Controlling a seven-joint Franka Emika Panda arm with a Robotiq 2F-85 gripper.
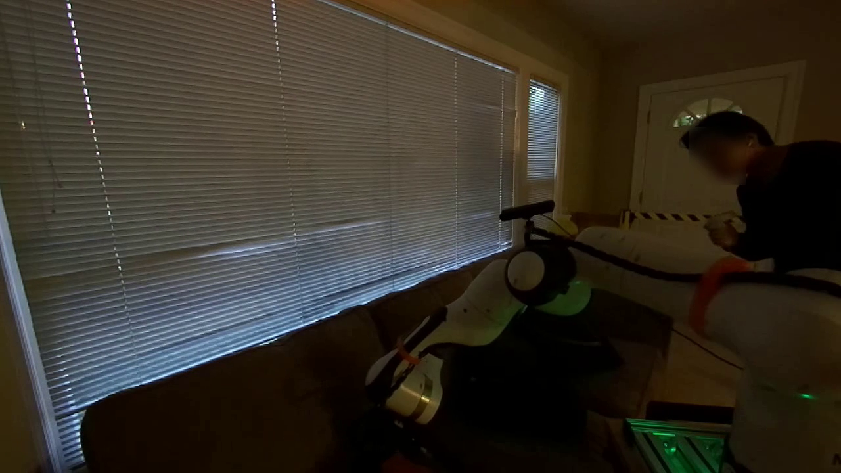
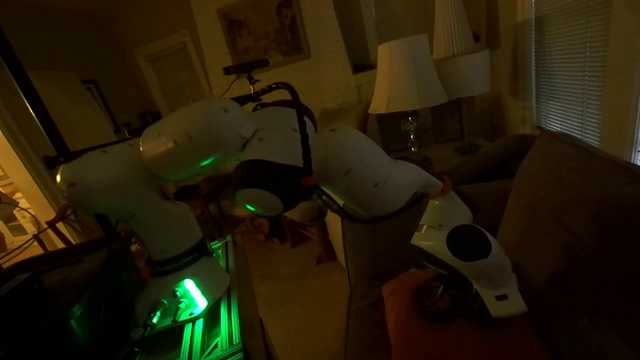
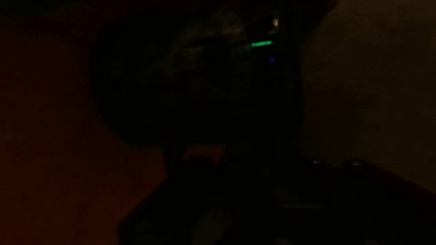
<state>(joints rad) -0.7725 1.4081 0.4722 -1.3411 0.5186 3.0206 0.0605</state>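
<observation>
- Arm base (image 2: 200, 300): one, lit green, low at far left in an exterior view.
- Arm (image 2: 360, 165): one, white, jointed, extending rightward from the base.
- Table lamps (image 2: 407, 80): two, pale shades, standing beyond the arm.
- Orange cloth (image 2: 402, 300): one piece, beneath the arm's far end; also fills the left of the wrist view. Looks soft and likely to yield; light pressure advised.
- Dark rounded object (image 3: 170, 102): one, identity lost in the gloom; shows a green streak (image 3: 261, 44) and a blue speck (image 3: 271, 60). Located at upper middle of the wrist view, right by the claw (image 3: 238, 156), orange cloth to its left. Surface seems smooth and may slip; best met squarely and slowly.
- Claw, further particulars: black, pressed together. Pinching of the object cannot be told; contact worth confirming before any turn of the arm.
- Sofa (image 2: 575, 225): brown, backrest at far right.
</observation>
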